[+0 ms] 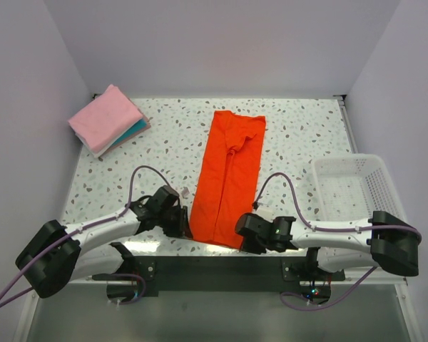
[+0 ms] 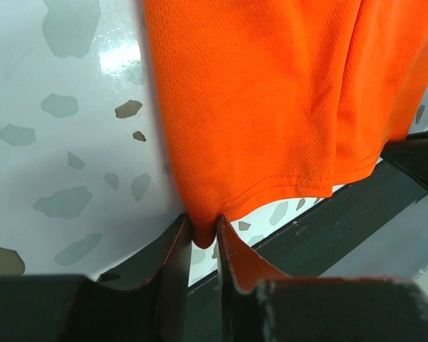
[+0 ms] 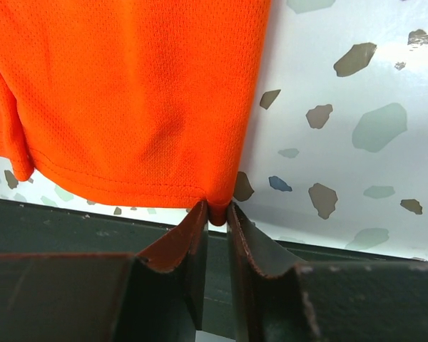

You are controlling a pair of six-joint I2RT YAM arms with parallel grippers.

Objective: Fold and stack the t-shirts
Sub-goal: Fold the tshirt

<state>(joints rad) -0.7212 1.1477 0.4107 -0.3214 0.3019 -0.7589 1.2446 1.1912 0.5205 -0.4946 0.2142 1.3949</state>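
An orange-red t-shirt (image 1: 228, 174) lies folded into a long strip down the middle of the speckled table, its hem toward the arms. My left gripper (image 1: 187, 226) is shut on the hem's left corner (image 2: 203, 228). The hem's right corner (image 3: 217, 212) sits pinched in my right gripper (image 1: 241, 239). In both wrist views the cloth (image 2: 271, 107) (image 3: 128, 92) spreads away from the fingers. At the far left corner a folded pink t-shirt (image 1: 105, 117) rests on a folded teal one (image 1: 135, 131).
A white mesh basket (image 1: 353, 187) stands at the right edge of the table, beside my right arm. The dark mounting rail (image 1: 221, 271) runs along the near edge just behind both grippers. Walls close the table at the back and sides.
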